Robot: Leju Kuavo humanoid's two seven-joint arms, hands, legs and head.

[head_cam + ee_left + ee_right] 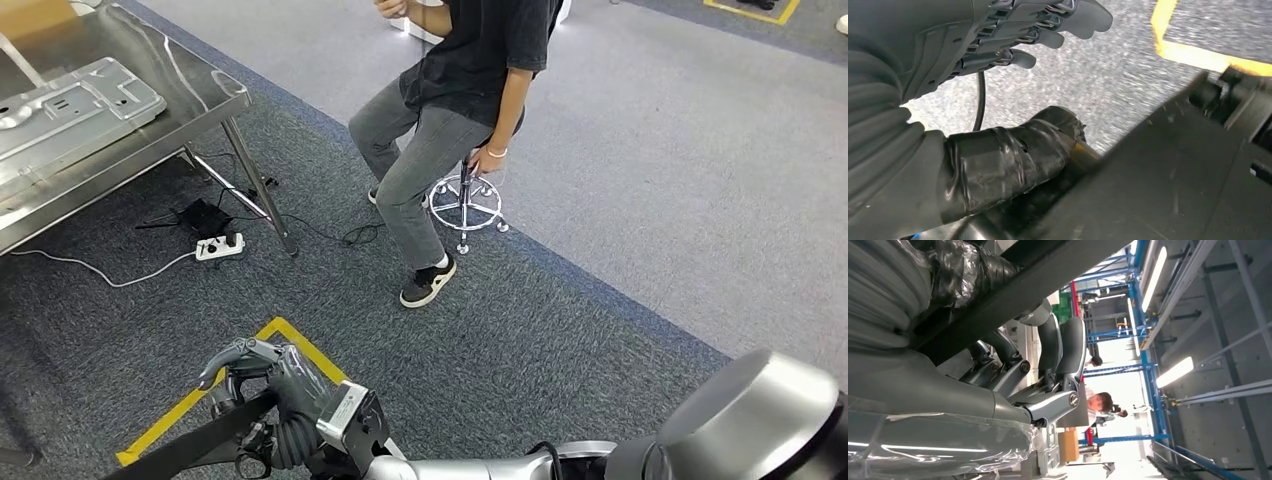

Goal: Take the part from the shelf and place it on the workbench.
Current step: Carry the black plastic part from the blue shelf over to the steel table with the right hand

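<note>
The right hand shows low in the head view, its dark fingers curled over the top edge of a flat black part that slants down toward the picture's lower left; it grips this part above the grey carpet, close to a corner of yellow floor tape. In the right wrist view the same hand wraps its fingers around the part's dark edge. The left hand has its fingers spread and apart from the part, while its taped thumb lies against the part's edge, so whether it holds the part cannot be told. A steel workbench stands at upper left, well apart from the part, with a grey metal panel lying on it. A person sits on a stool beyond.
</note>
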